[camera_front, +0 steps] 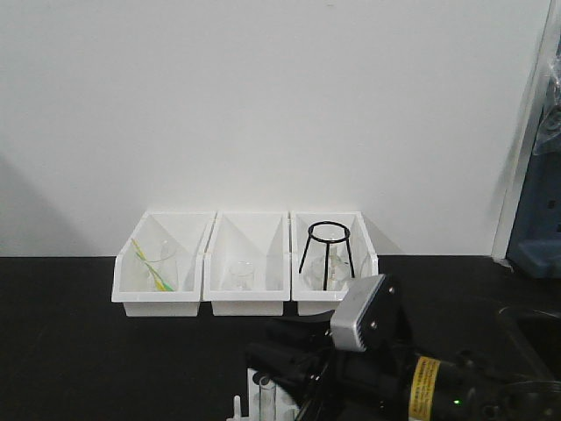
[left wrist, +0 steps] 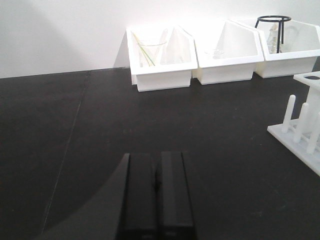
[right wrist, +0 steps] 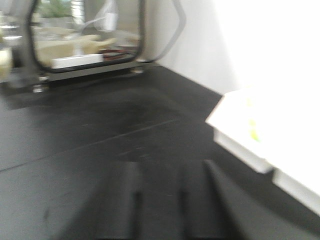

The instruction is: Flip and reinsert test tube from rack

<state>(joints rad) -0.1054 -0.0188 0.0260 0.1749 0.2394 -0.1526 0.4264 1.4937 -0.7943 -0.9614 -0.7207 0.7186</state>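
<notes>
Seeing the black table (camera_front: 88,351) fill the lower half of the front view, white wall (camera_front: 263,105) above it. Three white bins (camera_front: 247,263) sit side by side along the wall at mid-frame, touching or nearly so. Left bin (camera_front: 163,263) has a clear beaker with a yellow-green stick in it, middle bin (camera_front: 246,263) has a small clear beaker, right bin (camera_front: 333,263) has a black wire tripod (camera_front: 327,250) plus some glassware I can't make out.

Right arm (camera_front: 412,368) takes the lower right of the front view, silver camera block on top, yellow label on the link. It's lying across the bottom edge, pointing left toward the rack.

Rack (left wrist: 305,125) is at the right edge of the left wrist view, pegs upright on the near side, holed block behind. In the front view only its top shows at bottom centre, just left of the arm. Test tube (camera_front: 263,390) stands upright there, open rim up, seated in the rack as far as I can tell.

Left gripper (left wrist: 156,200) is low centre in its own view, fingers pressed together, clenched on nothing, well apart from the rack.

Right gripper (right wrist: 170,200): its view is motion-blurred, dark fingers at bottom, can't tell if released or clenched.
</notes>
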